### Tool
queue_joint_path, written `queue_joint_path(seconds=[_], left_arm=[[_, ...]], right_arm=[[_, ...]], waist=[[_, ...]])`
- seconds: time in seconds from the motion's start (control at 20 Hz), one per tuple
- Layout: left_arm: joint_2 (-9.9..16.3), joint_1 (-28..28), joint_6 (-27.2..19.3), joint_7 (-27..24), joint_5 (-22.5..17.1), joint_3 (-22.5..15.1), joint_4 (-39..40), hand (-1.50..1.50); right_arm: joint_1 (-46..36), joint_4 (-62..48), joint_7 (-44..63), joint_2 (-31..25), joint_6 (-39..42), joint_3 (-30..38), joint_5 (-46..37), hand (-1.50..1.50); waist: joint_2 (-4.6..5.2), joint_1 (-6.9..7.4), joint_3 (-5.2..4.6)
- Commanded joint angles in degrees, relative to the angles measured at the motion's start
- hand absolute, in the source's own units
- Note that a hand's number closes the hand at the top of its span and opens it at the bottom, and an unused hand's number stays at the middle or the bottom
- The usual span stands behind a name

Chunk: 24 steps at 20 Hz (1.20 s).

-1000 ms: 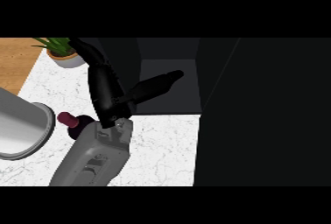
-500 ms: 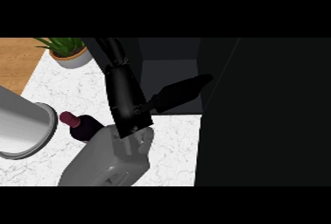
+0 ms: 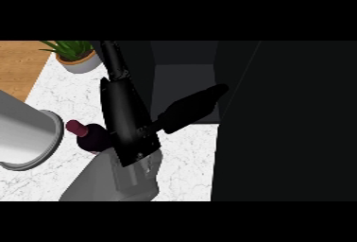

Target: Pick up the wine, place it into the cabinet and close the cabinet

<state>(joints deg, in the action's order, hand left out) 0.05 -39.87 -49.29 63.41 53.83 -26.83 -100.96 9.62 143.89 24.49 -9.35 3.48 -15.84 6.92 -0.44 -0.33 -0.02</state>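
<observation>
The wine bottle (image 3: 85, 134), dark with a dark red cap, stands on the white marble counter (image 3: 70, 90). My left hand (image 3: 124, 113) hides part of its body. That hand stretches up the view's middle, open with straight fingers, right beside the bottle and to its right. A dark shape juts from the hand's right side toward the cabinet (image 3: 187, 80); I cannot tell whether it is the thumb or a shadow. The cabinet's dark opening is at the upper middle. A big black panel (image 3: 286, 123), perhaps its door, fills the right. My right hand is out of sight.
A large grey cylinder (image 3: 21, 137) crowds the left edge, close to the bottle. A potted plant (image 3: 73, 56) stands at the counter's far left corner, beside a wooden surface (image 3: 17, 66).
My left forearm has swung to the right and the hand now stands more upright toward the cabinet. The bottle has stayed in its place by the grey cylinder.
</observation>
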Motion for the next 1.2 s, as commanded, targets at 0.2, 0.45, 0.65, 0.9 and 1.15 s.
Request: queue_joint_path(seconds=[0.2,0.45,0.65,0.9,1.15], left_arm=[[-0.05,3.49,7.16,5.12,5.07,3.14,-7.09,-1.50],[3.10,8.21,13.01,4.71,4.07,5.88,-14.87,-1.50],[5.83,15.10,11.43,1.85,0.58,6.96,-18.73,-1.50],[3.63,21.77,9.34,-0.56,2.33,4.26,-18.52,-1.50],[6.98,28.20,7.04,-4.75,-3.50,6.94,-22.13,-1.50]], right_arm=[[5.53,13.61,4.45,-1.07,-0.21,-0.96,3.26,-1.50],[3.73,11.97,4.61,-0.43,-1.09,-3.44,0.62,-1.50],[1.59,12.55,5.90,-0.68,-2.25,-2.16,0.69,-1.50],[2.28,13.87,6.76,-1.17,-2.39,-2.65,1.19,-1.50],[2.36,15.06,6.23,-1.65,-2.06,-0.54,4.04,-1.50]], waist=[[-0.09,-0.12,0.04],[-0.03,0.20,0.00],[0.15,0.28,-0.06],[0.18,-0.07,-0.04],[0.21,-0.30,-0.04]])
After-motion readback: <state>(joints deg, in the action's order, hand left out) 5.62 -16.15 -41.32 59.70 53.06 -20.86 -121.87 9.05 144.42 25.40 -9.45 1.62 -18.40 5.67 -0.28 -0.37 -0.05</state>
